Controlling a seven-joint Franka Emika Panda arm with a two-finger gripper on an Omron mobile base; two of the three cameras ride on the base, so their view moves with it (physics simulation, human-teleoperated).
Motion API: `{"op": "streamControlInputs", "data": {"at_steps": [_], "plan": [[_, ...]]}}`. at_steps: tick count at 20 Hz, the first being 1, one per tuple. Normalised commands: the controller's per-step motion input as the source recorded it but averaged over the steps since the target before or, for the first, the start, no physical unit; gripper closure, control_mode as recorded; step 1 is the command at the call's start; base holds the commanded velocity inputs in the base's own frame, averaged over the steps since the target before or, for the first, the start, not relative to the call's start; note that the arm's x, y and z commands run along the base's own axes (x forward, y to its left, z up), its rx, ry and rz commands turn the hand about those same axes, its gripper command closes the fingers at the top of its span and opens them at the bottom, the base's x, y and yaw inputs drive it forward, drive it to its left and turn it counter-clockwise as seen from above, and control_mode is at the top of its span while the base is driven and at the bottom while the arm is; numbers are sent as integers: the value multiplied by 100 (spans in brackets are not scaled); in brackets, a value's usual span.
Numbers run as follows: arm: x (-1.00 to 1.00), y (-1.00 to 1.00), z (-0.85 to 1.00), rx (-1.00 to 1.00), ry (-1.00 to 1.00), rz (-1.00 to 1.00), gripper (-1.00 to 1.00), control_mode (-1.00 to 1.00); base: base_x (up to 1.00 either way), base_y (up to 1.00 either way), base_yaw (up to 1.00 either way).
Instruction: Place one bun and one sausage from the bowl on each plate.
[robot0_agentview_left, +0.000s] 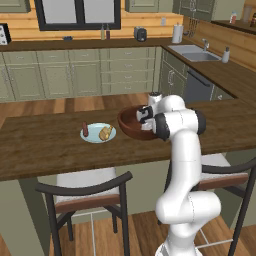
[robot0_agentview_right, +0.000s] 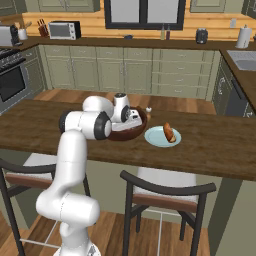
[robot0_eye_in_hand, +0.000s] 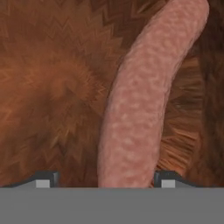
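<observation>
Jaws (robot0_eye_in_hand: 103, 178) straddle sausage (robot0_eye_in_hand: 140, 105) — in bowl (robot0_eye_in_hand: 52, 87).

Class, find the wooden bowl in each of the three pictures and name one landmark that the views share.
Left base view: bowl at centre, right of the plate, partly behind the arm.
Right base view: bowl left of centre, left of a plate, behind the arm's wrist.
Hand view: bowl's inner wood behind a sausage.
Shared landmark: the bowl's reddish-brown wood.

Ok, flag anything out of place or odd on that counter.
Nothing stands out. The bowl sits upright on the counter; each pale blue plate holds its food with nothing spilled. In the hand view, the pincer straddles a sausage lying in the bowl.
</observation>
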Motion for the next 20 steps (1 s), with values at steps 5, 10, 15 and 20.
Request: {"op": "streamControlInputs", "data": {"at_steps": [5,10,15,20], "plan": [[0,0,-64,0,-15,-10,100,-100,0,0,0],[0,0,-40,1,-23,-16,100,-100,0,0,0],[0,-1,-5,4,-31,-23,100,-100,0,0,0],[5,-4,37,12,-22,-19,100,-100,0,0,0]]}}
